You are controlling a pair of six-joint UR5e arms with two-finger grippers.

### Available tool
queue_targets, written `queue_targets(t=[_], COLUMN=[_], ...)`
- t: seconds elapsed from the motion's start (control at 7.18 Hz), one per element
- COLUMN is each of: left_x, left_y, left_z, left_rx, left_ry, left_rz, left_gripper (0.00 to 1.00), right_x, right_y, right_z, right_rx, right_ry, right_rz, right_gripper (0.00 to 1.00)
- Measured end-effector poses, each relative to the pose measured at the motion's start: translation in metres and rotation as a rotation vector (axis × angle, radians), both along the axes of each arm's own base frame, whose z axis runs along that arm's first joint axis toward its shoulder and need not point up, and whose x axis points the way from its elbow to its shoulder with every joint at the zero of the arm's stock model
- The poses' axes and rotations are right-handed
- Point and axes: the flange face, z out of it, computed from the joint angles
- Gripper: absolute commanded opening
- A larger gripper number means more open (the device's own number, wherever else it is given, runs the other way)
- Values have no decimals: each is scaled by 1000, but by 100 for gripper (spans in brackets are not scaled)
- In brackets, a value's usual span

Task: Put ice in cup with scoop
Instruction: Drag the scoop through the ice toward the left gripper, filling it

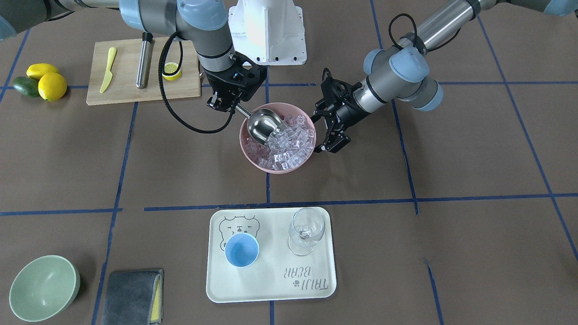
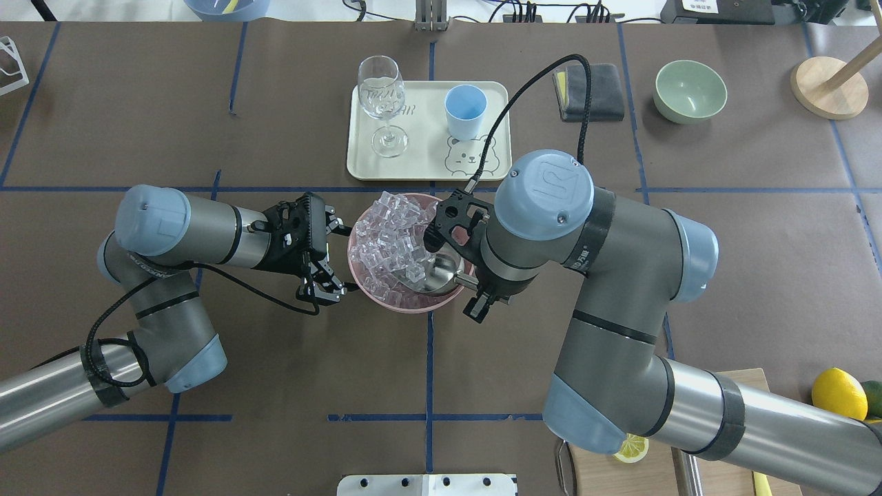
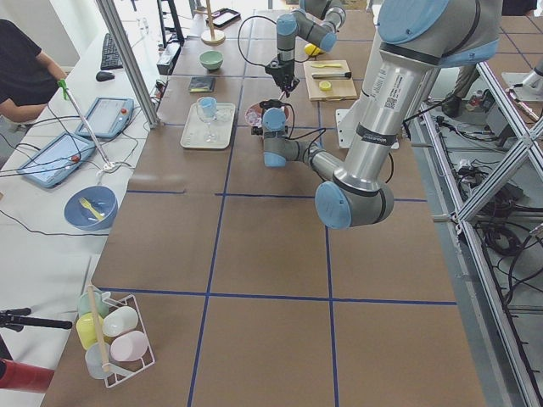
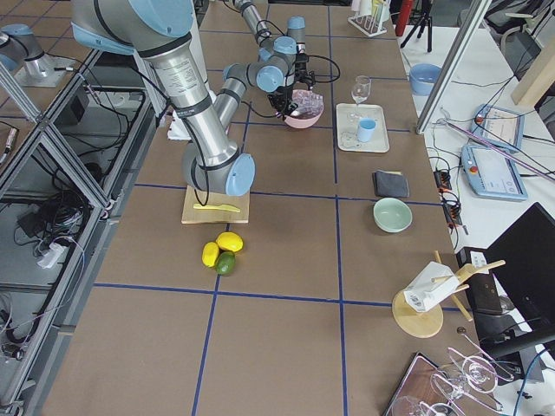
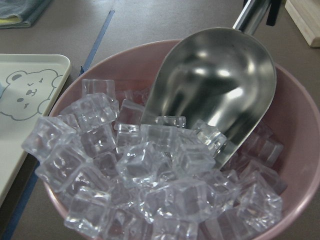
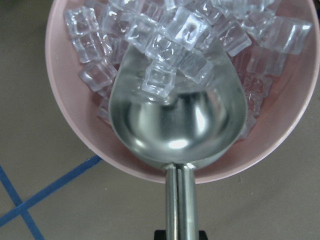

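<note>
Heaped ice hides the lip of the scoop.

The ice, many clear cubes, is heaped in a pink bowl at the table's middle. The shiny steel scoop lies tilted in it, with its mouth among the cubes and its handle toward the robot's edge. The light-blue cup stands upright and empty near the opposite edge.

Robotics lab, shown by a large surface papered brown and gridded in blue tape, aluminium framing set alongside, teach pendants laid on a white bench at ten o'clock, cable bundles heaped at three o'clock, an operator glimpsed by the bench
</note>
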Motion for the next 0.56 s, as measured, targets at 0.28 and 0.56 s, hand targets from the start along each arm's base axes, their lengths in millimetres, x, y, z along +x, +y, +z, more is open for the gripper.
queue_targets(t=[0.28,0.56], left_x=[-2,-4], left_y=[-1,-3], left_z=[-1,-1], left_rx=[1,2], left_ry=[2,2], left_rz=[-2,-7], left_gripper=[100,100], right_x=[1,1], right_y=[6,9], right_z=[11,10], right_rx=[-22,-45], right_ry=[-63,-101], right_rz=[44,92], right_gripper=[0,0])
